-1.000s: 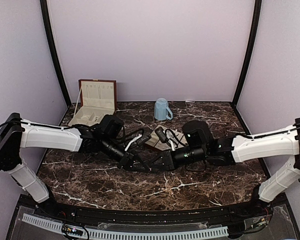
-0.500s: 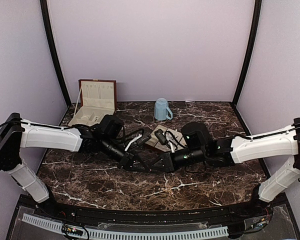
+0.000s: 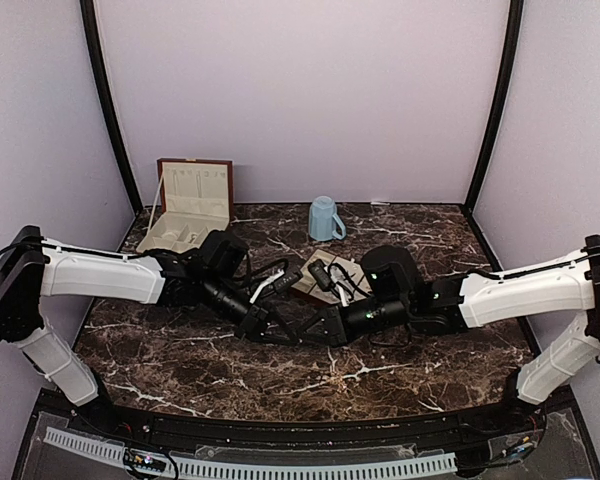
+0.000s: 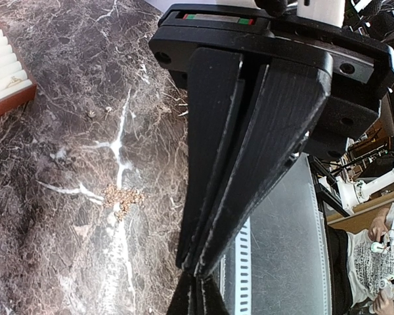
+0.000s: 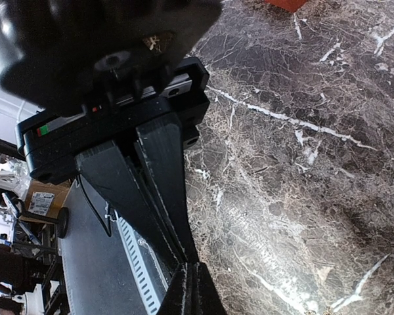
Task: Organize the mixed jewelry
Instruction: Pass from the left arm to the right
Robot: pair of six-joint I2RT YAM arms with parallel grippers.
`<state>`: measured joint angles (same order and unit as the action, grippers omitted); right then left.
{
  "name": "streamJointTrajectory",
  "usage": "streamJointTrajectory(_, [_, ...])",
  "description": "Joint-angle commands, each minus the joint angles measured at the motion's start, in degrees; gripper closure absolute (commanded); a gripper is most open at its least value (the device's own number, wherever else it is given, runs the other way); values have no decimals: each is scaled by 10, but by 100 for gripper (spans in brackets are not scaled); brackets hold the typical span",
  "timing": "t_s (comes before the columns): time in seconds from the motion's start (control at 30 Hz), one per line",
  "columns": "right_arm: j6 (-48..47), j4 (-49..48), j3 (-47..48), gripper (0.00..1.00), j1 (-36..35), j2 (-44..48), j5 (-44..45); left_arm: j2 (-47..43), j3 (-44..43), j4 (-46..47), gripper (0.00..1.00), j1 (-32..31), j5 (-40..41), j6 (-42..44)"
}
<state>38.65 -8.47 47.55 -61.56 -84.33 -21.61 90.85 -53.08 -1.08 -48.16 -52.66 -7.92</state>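
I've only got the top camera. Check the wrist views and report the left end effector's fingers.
Observer: The left end effector is shut, fingers pressed flat together.
Operator: Now the right one.
Observer: The right end effector is shut as well, fingers closed to a point.
Operator: Report anything lying beside them.
Observer: A small tan grainy patch lies on the table beside the left fingers; I can't tell what it is.

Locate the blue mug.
Top view: the blue mug stands near the table's far edge, right of the open wooden box, just beyond the tray.
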Motion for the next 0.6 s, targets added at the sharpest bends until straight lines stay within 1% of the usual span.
streamJointTrajectory(0.0, [-3, -1, -3, 99, -10, -7, 5, -12, 5, 9, 100, -1, 3, 2])
streamJointTrajectory(0.13, [-5, 1, -4, 100, -11, -7, 8, -15, 8, 24, 100, -1, 8, 1])
streamJointTrajectory(0.57, [-6, 4, -11, 100, -12, 16, 28, -16, 11, 29, 100, 2, 16, -5])
